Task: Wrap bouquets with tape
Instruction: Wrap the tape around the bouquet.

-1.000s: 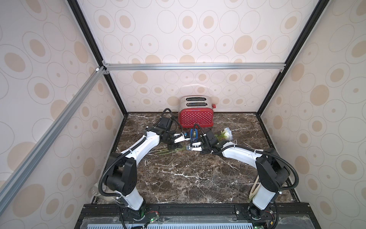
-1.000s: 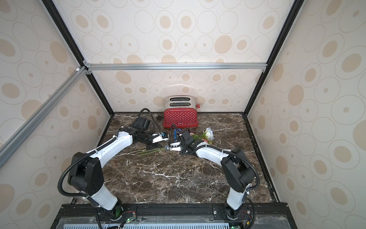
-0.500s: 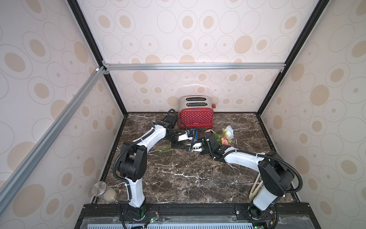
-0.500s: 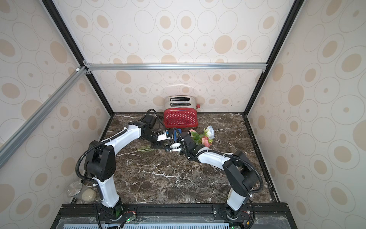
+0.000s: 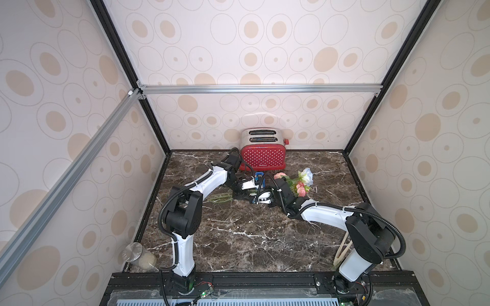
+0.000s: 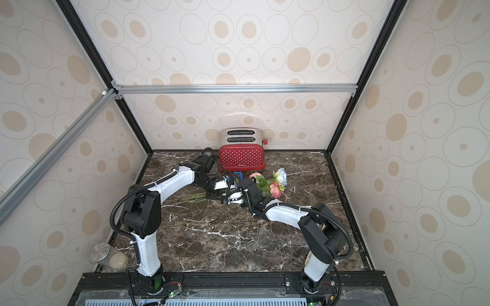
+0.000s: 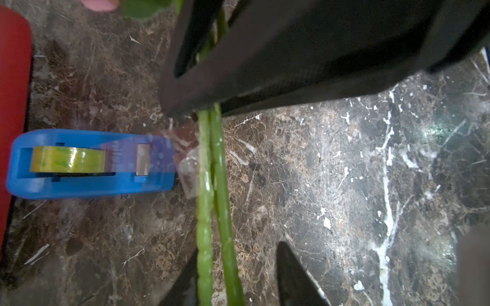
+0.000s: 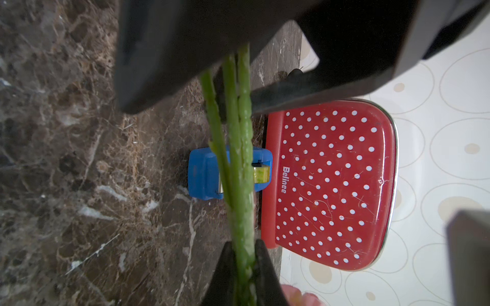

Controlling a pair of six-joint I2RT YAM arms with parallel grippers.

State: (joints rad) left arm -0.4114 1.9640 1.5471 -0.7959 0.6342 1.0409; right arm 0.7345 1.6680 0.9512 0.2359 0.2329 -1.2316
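Hold the bouquet stems firm in the clamped right gripper and, with the half-open left gripper around them, roll the loose tape flap tight.

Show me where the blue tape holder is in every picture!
In a top view: tape dispenser mid-table, before the red toaster.
In a top view: dispenser before toaster.
Left wrist: dispenser beside toaster's red edge.
Right wrist: dispenser behind bouquet stems, before toaster.
Shared landmark: toaster.

The pink-and-white bouquet is seen near the worktop's far edge, its green stems stretched beside the blue tape dispenser.
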